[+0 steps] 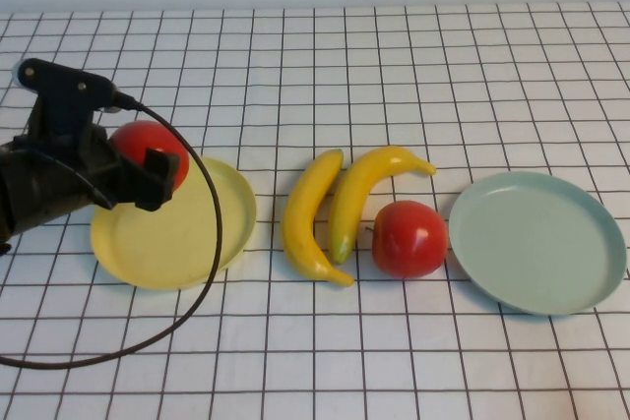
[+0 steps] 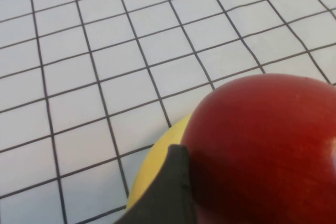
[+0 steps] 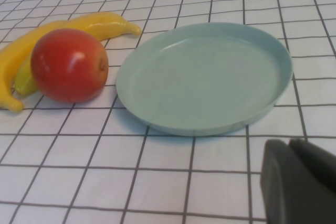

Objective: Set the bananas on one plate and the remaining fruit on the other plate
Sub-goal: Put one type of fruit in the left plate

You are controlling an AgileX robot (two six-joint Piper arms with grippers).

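My left gripper (image 1: 148, 169) is open around a red apple (image 1: 145, 145) over the far left part of the pale yellow plate (image 1: 182, 243). In the left wrist view the apple (image 2: 262, 150) fills the space between the jaws, and one dark finger (image 2: 170, 192) is at its side. I cannot tell whether the apple touches the plate. Two yellow bananas (image 1: 335, 209) lie side by side at the table's middle, with a second red apple (image 1: 409, 238) just to their right. The pale blue-green plate (image 1: 536, 241) lies empty at the right. My right gripper (image 3: 299, 182) is shut, low over the table near that plate (image 3: 205, 77).
A white cloth with a black grid covers the table. A black cable (image 1: 202, 282) loops from the left arm across the yellow plate's right side down to the table's front left.
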